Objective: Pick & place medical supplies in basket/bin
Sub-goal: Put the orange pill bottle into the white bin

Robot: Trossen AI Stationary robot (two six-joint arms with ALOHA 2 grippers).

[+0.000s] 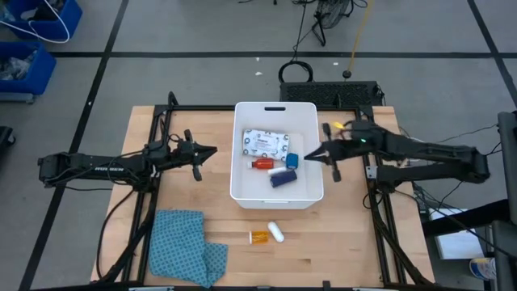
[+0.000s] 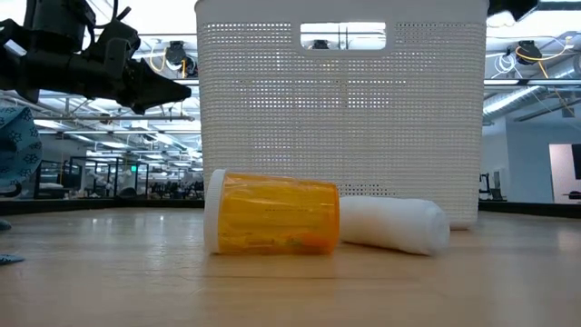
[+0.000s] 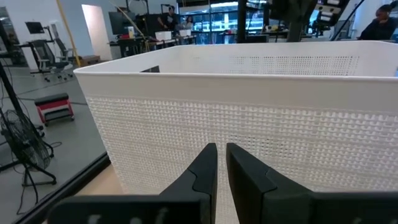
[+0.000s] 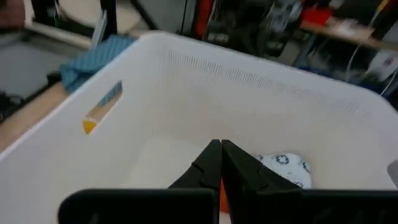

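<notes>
Wooden table (image 1: 339, 242) holds orange pill bottle (image 1: 258, 236), label unreadable.

Robotics lab or workshop, large open hall. Wooden counter (image 1: 339, 242) bolted in black metal frame, two dark arms mounted at its sides. Grey floor (image 1: 161, 32) marked with black tape lines; blue storage bins (image 1: 32, 40) stacked at one edge; cables trailing across floor. Low view: exposed ceiling trusses, strip lighting, rows of workstations behind. Left wrist view: office chair (image 3: 42, 59), standing fan (image 3: 22, 146), red step stool (image 3: 55, 107), people seated at far desks.
</notes>
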